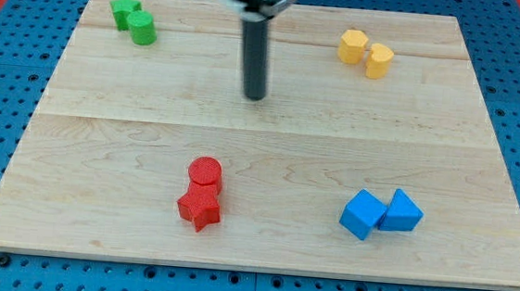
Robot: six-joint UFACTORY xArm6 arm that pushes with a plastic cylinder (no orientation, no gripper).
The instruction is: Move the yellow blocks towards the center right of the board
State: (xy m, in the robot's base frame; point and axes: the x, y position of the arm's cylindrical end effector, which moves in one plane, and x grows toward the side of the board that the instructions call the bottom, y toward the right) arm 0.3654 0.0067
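Two yellow blocks sit side by side near the view's top right: a yellow hexagon-like block (351, 46) and a yellow block (379, 60) just right of it, touching. My tip (255, 97) is on the board at the upper middle, about a hundred pixels to the left of and slightly below the yellow blocks, touching no block.
A green star block (125, 11) and a green cylinder (142, 29) sit at the top left. A red cylinder (205, 172) and a red star block (200, 208) sit at the bottom middle. Two blue blocks (363, 214) (402, 212) sit at the bottom right. The wooden board (101, 152) lies on a blue pegboard.
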